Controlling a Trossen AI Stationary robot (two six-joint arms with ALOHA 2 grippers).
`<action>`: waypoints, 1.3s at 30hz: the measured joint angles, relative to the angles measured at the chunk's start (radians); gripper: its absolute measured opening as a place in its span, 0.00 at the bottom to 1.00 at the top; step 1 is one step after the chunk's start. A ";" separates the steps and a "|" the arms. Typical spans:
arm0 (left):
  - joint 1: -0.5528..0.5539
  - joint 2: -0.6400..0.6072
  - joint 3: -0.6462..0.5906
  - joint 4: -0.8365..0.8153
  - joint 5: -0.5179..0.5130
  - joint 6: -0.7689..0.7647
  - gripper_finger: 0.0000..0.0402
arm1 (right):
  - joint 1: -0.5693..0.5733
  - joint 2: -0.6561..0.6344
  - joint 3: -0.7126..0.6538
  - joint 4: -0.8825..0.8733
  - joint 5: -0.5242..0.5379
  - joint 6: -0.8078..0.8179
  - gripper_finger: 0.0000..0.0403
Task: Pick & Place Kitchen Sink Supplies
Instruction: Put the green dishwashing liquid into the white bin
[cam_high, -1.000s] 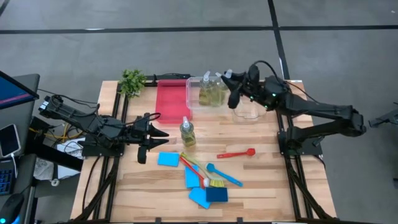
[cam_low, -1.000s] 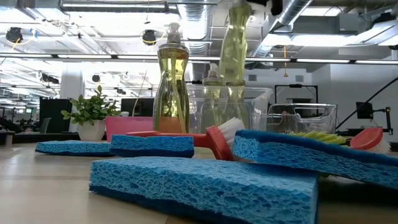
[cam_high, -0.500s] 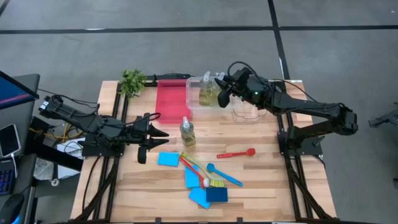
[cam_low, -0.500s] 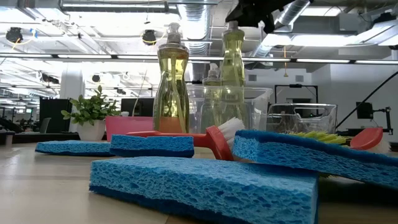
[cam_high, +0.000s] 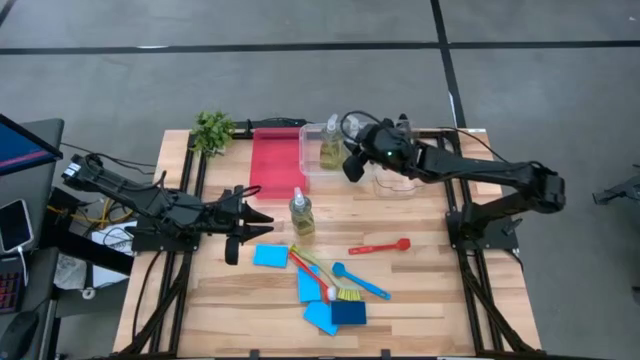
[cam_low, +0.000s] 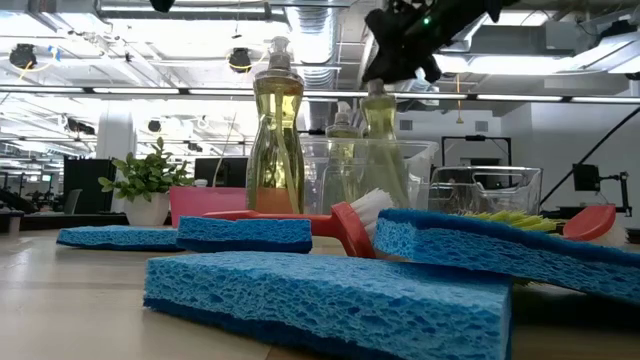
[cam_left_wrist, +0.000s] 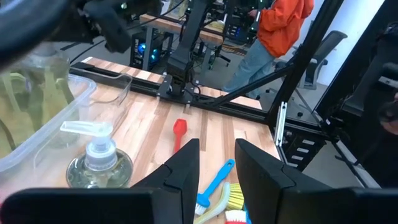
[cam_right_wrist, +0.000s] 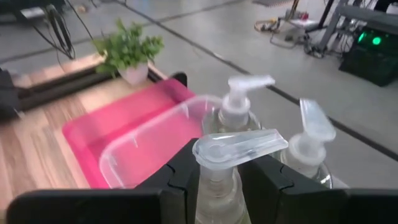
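High view: right gripper (cam_high: 352, 160) over the clear bin (cam_high: 311, 170) beside the red tray (cam_high: 274, 160), closed on a soap bottle (cam_high: 345, 152) being set among the bottles there; one pump bottle (cam_high: 301, 213) stands alone mid-table; left gripper (cam_high: 244, 215) waits just beside it at the table's left. Blue sponges (cam_high: 271, 257), the red brush (cam_high: 380, 245) and the blue brush (cam_high: 360, 281) lie loose toward the front. Low view: held bottle (cam_low: 380, 140) hangs inside the bin, neck under the right gripper. Left wrist view: left fingers (cam_left_wrist: 183, 171) parted, holding nothing; lone bottle (cam_left_wrist: 98, 163) nearby. Right wrist view: right fingers (cam_right_wrist: 186, 174) clamp the bottle's neck (cam_right_wrist: 217, 180) under its pump. Step judged: placing a bottle in the bin; next calls for lowering until it stands, releasing, lifting clear of neighbouring pumps.
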 joint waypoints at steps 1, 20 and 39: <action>0.000 0.000 0.000 0.002 0.000 0.000 0.26 | 0.000 0.006 0.000 -0.006 0.000 0.000 0.22; 0.000 0.000 0.000 0.018 0.000 0.000 0.26 | -0.006 0.050 0.003 -0.095 -0.008 0.002 0.22; 0.000 0.000 0.000 0.025 0.000 0.000 0.26 | 0.004 0.054 -0.005 -0.122 -0.018 0.000 0.57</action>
